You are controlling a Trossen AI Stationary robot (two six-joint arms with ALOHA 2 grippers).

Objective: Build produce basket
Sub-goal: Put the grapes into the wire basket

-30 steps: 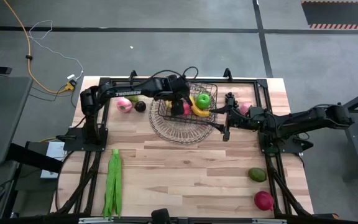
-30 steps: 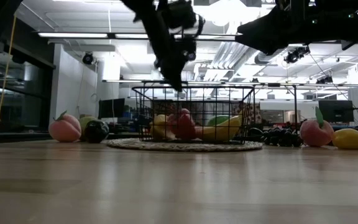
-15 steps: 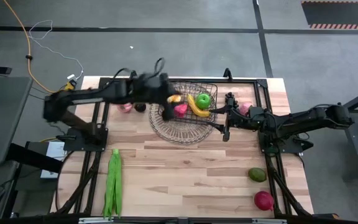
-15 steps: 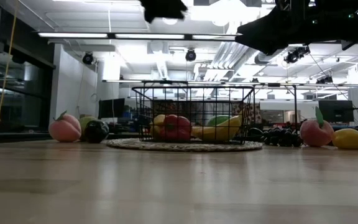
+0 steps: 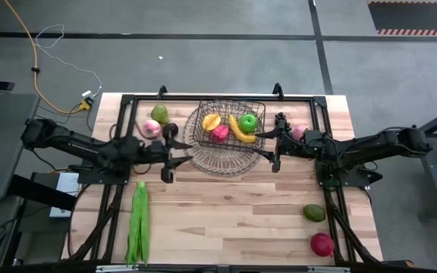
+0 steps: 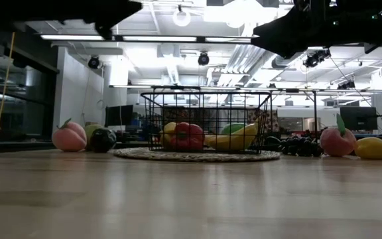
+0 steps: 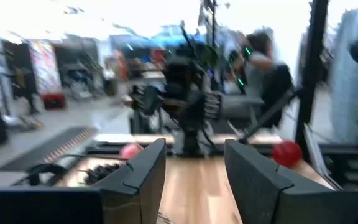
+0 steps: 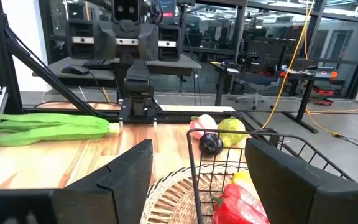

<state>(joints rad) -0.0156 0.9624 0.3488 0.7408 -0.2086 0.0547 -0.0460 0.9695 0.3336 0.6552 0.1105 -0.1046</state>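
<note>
High view showed the left pincer (image 5: 166,154) released and empty above the desk (image 5: 226,205), just beside the basket (image 5: 228,139); the right pincer (image 5: 276,144), also spread with nothing in it, waited at the basket's other side; loose produce lay near; the green pods (image 5: 138,221) probably want a centred, level grip.

Dark wire basket (image 5: 230,133) on matt wooden table (image 5: 226,205).
</note>
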